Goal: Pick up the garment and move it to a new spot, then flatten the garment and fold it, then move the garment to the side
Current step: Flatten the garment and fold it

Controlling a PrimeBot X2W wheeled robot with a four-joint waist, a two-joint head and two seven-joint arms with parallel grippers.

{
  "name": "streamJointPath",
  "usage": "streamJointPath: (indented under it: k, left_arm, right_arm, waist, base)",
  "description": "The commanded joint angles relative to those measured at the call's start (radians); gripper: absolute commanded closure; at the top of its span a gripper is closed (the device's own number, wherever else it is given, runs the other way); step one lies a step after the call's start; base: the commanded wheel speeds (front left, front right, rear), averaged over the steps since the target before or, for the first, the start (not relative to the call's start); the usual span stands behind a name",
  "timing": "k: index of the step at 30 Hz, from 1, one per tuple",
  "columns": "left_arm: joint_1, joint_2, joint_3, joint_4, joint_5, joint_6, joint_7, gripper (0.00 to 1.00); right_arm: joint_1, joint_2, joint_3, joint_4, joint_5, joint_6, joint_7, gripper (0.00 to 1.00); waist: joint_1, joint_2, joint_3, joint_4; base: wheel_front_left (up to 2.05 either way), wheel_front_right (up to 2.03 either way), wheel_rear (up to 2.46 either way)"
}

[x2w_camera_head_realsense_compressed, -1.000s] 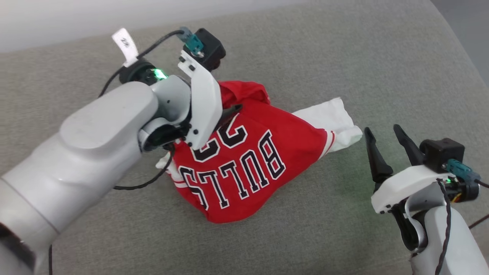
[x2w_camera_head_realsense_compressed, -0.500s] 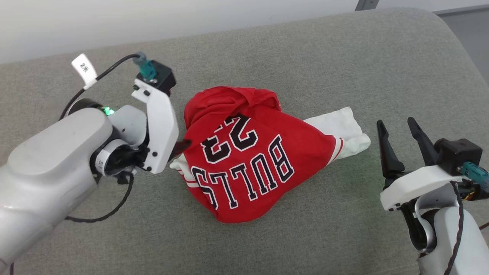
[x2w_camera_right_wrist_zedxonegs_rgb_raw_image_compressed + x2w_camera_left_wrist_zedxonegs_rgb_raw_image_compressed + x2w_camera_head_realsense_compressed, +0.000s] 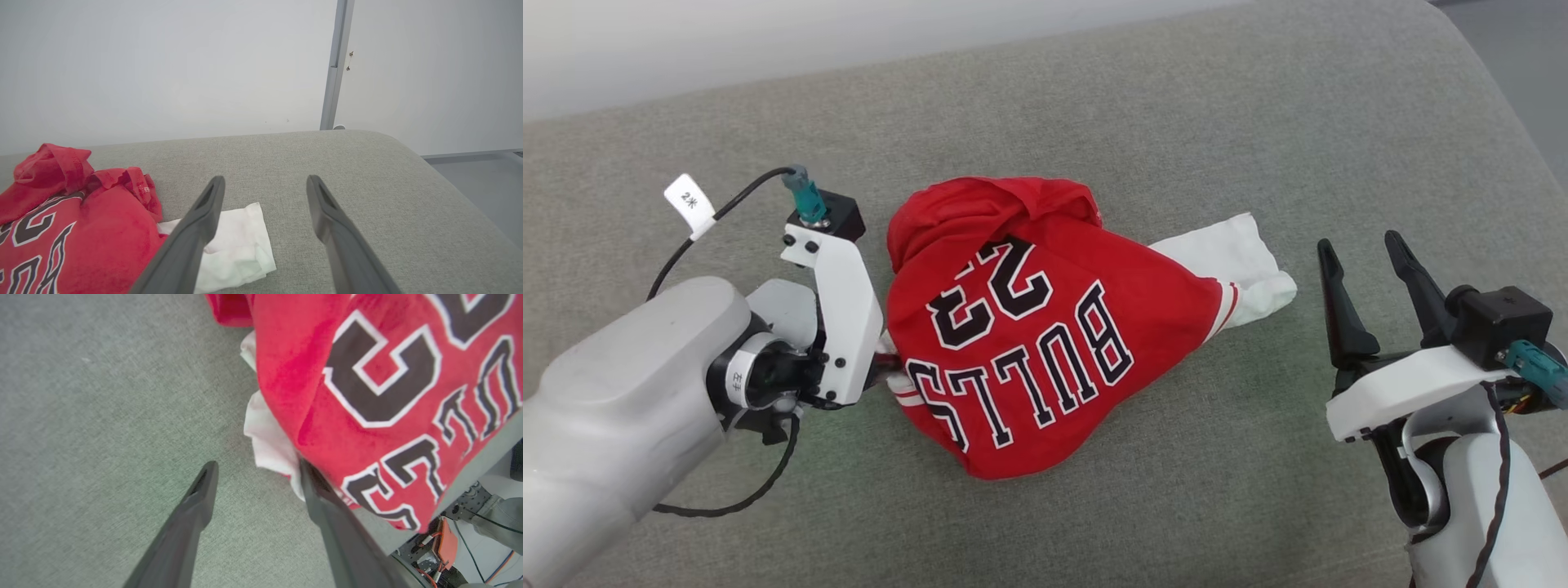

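Red jersey T-shirt (image 3: 1045,343) lies crumpled mid-way across the grey padded surface (image 3: 1176,114), "BULLS 23" lettering facing up. One white sleeve (image 3: 1233,253) sticks out to the right.

Left pincer (image 3: 257,465): spread, empty, low at the shirt's left edge. One finger (image 3: 322,498) lies against the white and red cloth there; touching or tucked under, cannot tell.

Right pincer (image 3: 1358,242): spread, empty, right of the white sleeve and clear of it.

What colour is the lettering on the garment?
Black with white outlines, printed on the red garment; the head view shows it best.
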Motion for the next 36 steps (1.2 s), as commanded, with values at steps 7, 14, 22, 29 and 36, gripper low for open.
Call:
streamJointPath:
  k: [7, 14, 22, 29, 36]
  left_arm:
    - [0.051, -0.045, 0.005, 0.09, -0.028, 0.007, 0.0, 0.0]
    - [0.085, -0.088, 0.033, 0.177, -0.081, -0.015, -0.017, 1.0]
    - [0.072, -0.022, 0.081, 0.153, -0.073, -0.006, -0.1, 1.0]
    - [0.098, 0.081, 0.117, 0.077, -0.081, 0.042, -0.142, 1.0]
    - [0.141, 0.237, 0.121, -0.013, -0.071, 0.141, -0.14, 1.0]
  right_arm:
    - [-0.008, 0.003, 0.003, -0.003, 0.002, 0.0, 0.001, 0.0]
    - [0.008, -0.007, -0.003, -0.005, -0.009, 0.0, 0.007, 0.0]
    - [0.044, -0.028, -0.013, -0.031, -0.017, 0.0, 0.005, 0.0]
    - [0.07, -0.033, -0.027, -0.055, -0.027, 0.0, 0.017, 0.0]
    - [0.081, -0.031, -0.034, -0.082, -0.038, 0.0, 0.034, 0.0]
  waist:
    - [0.0, 0.0, 0.008, -0.015]
    - [0.0, 0.0, -0.014, 0.011]
    - [0.0, 0.0, -0.074, 0.074]
    - [0.0, 0.0, -0.111, 0.127]
    - [0.0, 0.0, -0.125, 0.171]
  base:
    - [0.0, 0.0, 0.0]
    - [0.0, 0.0, 0.0]
    - [0.0, 0.0, 0.0]
    - [0.0, 0.0, 0.0]
    - [0.0, 0.0, 0.0]
